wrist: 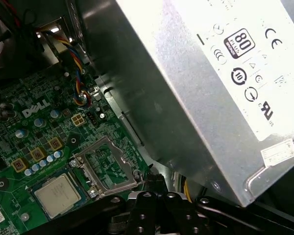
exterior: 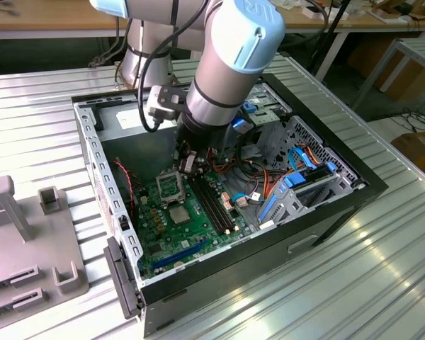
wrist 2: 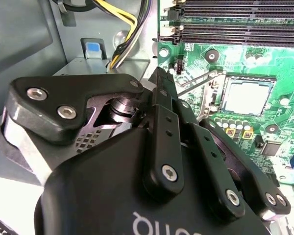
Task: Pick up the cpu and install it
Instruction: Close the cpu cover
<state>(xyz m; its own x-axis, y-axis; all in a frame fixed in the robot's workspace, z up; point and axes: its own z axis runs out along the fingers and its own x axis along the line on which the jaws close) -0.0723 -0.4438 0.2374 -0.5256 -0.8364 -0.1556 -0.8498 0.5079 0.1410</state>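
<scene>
Exterior view: I saw the gripper (exterior: 187,164) low inside the case (exterior: 326,205) on the ribbed surface (exterior: 382,283), its fingers together. In both wrist views, the cpu (wrist 2: 247,96) (wrist: 57,194) sat in its socket, frame open.

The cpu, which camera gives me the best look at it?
The second wrist view: the cpu lies square-on in its socket with its silver top unobstructed, beyond the tool. The first wrist view shows it at an angle beside the raised socket frame. The exterior view shows it as a tiny square.
</scene>
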